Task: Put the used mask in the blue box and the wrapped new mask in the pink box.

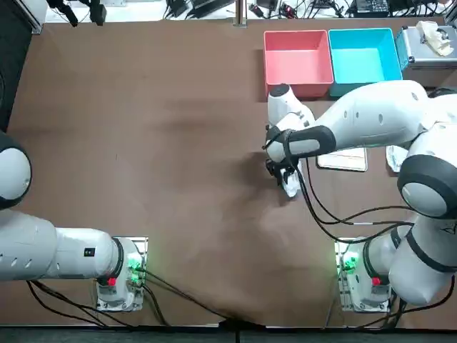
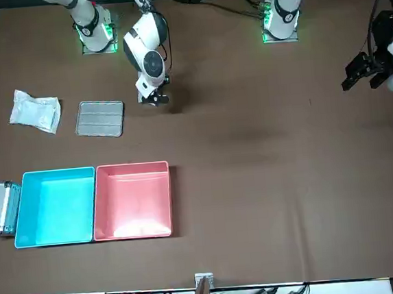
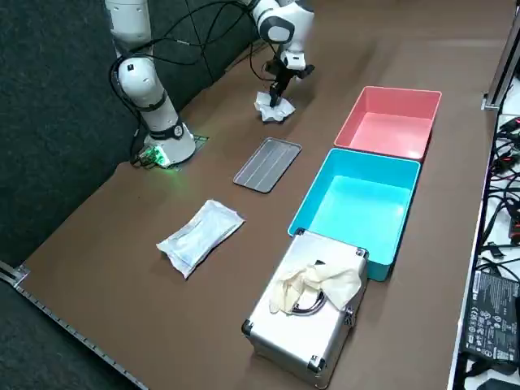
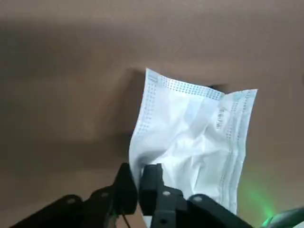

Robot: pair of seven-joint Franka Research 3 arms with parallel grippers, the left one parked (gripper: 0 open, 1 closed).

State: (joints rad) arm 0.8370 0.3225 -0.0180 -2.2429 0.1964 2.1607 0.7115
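The used mask [image 4: 194,137], white and crumpled, is near the table's middle, towards my right side [image 1: 290,188] [image 2: 145,94] [image 3: 272,108]. My right gripper [image 4: 138,183] points down over it [image 1: 280,174] [image 3: 276,91], shut on one edge of the mask. I cannot tell whether the mask still touches the table. The wrapped new mask [image 3: 200,236] [image 2: 36,111] lies flat near the right edge, partly hidden by my arm in the top view. The pink box [image 1: 298,61] [image 3: 390,122] and blue box [image 1: 363,57] [image 3: 357,207] stand side by side at the far edge, both with nothing in them.
A ribbed metal tray [image 3: 267,163] [image 2: 100,118] lies between the two masks. A silver case [image 3: 313,301] with pale gloves on its lid stands beside the blue box at the table's far right corner. Cables trail from my arm down to its base [image 1: 360,275].
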